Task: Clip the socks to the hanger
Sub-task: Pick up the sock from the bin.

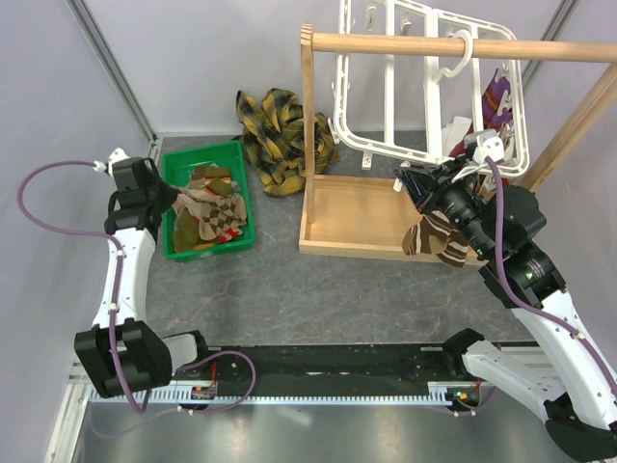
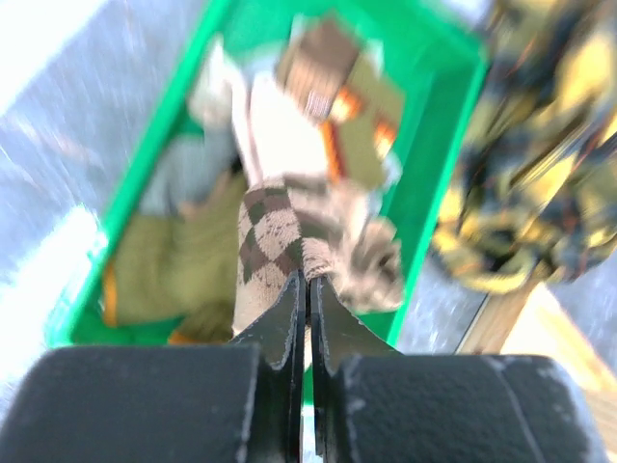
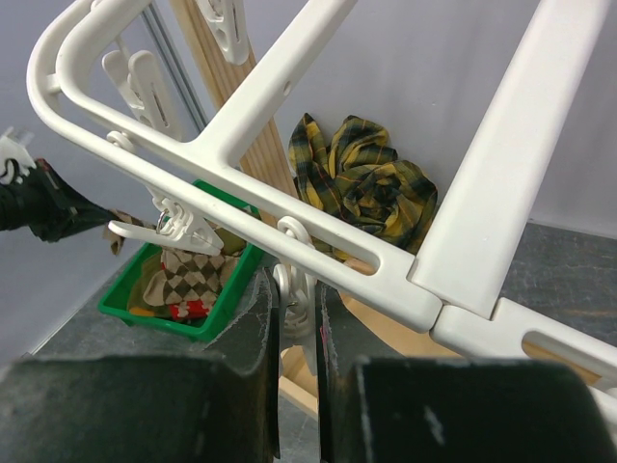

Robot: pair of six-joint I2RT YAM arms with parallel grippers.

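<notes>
Several argyle and olive socks [image 1: 214,214] lie in a green bin [image 1: 207,253]. At the bin's left rim, my left gripper [image 1: 179,200] is shut on the edge of a brown-beige argyle sock [image 2: 275,231], the fabric pinched between its tips [image 2: 308,280]. The white grid hanger [image 1: 386,96] hangs from the wooden rod [image 1: 434,43]. My right gripper [image 3: 297,299] is shut on a white clip [image 3: 307,289] dangling under the hanger frame [image 3: 289,125]. A brown-and-white striped sock [image 1: 436,239] hangs below the right wrist [image 1: 453,198]; what it hangs from is hidden.
A yellow-and-black plaid cloth [image 1: 280,135] lies crumpled behind the bin, against the wooden rack's post [image 1: 308,106]. The rack's tray [image 1: 357,217] sits under the hanger. A purple-red sock [image 1: 496,96] hangs at the hanger's far right. Grey walls close in left and behind.
</notes>
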